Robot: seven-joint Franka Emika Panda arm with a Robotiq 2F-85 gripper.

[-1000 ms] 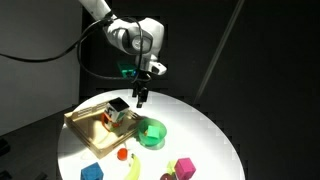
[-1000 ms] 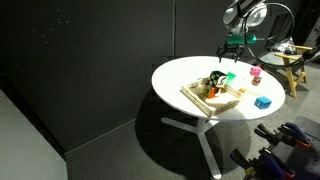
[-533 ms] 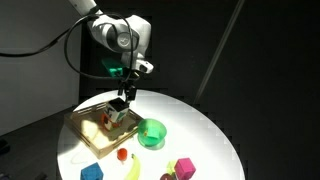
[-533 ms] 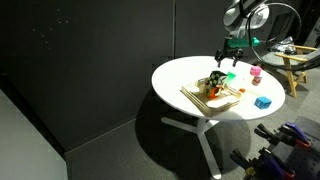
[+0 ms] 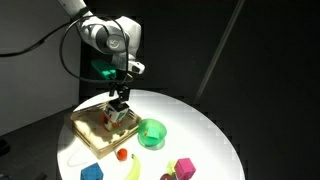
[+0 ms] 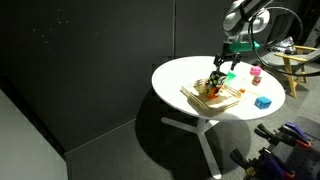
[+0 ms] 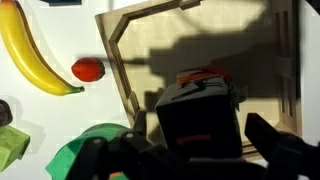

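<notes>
A: Thing under the tool?
B: A dark boxy block (image 7: 200,115) with an orange bit low down. It sits in the wooden tray (image 7: 115,60), at the end nearer the green bowl (image 5: 151,132).
A: How will it handle?
B: It looks rigid, small and probably light. The sides are flat, so slip is unlikely. Best hold is across two opposite flat sides, mid-height. No other pieces crowd it in the tray.
A: Tool?
B: The gripper (image 5: 119,101) has its jaws spread wide with nothing held. It hangs just above the block, one finger on each side in the wrist view, with no contact visible.
A: Nearby?
B: A banana (image 7: 30,50) and a small red thing (image 7: 88,70) lie just outside the tray.
</notes>
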